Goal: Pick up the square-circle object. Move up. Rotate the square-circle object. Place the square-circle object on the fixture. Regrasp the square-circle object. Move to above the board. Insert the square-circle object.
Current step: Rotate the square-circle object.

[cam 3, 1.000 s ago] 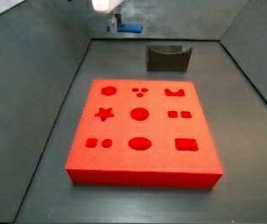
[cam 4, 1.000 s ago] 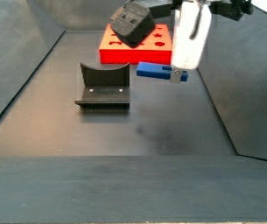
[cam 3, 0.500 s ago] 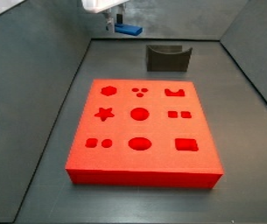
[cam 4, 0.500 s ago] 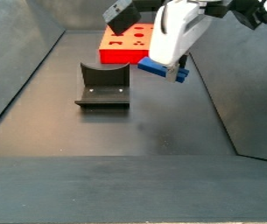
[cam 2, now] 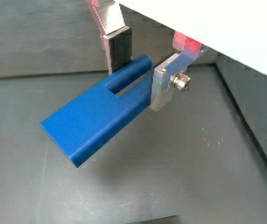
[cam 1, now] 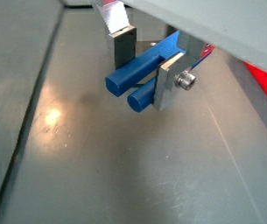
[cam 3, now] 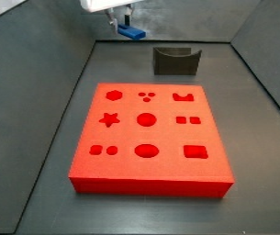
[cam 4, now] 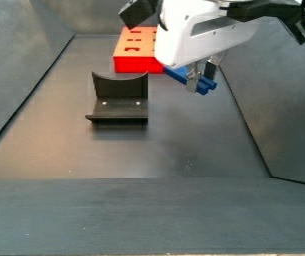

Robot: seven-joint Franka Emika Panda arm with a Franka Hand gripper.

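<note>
Aloft with the blue piece in its grip

Plainly, the gripper (cam 2: 143,63) has its two silver fingers (cam 2: 165,80) closed onto the square-circle object (cam 2: 95,125), one plate on each side of the piece's near end. In both wrist views the jaws are narrowed to the width of the piece, and most of the blue body juts out from between them, tilted down toward the dark floor. In a wrist view (cam 1: 137,77) the two side-by-side prongs show clearly, pointing away from the fingers. Nothing else touches the piece; it hangs in the air with bare grey floor under it.

In a side view the gripper (cam 4: 198,78) sits high above the floor, beside the near edge of the board (cam 4: 137,50), with the blue piece (cam 4: 194,82) sticking out below the white body of the arm. The fixture (cam 4: 116,99) stands on the floor to one side of the gripper and lower, well apart from it, its notch open at the top.

In a side view taken from the far end, the gripper (cam 3: 126,23) is at the back of the workspace, up near the wall, with the blue piece (cam 3: 132,32) small beneath it. The fixture (cam 3: 175,61) stands between that back area and the board (cam 3: 149,135), which lies flat on the floor nearer the camera, its star, circle, square and hexagon recesses all showing
</note>
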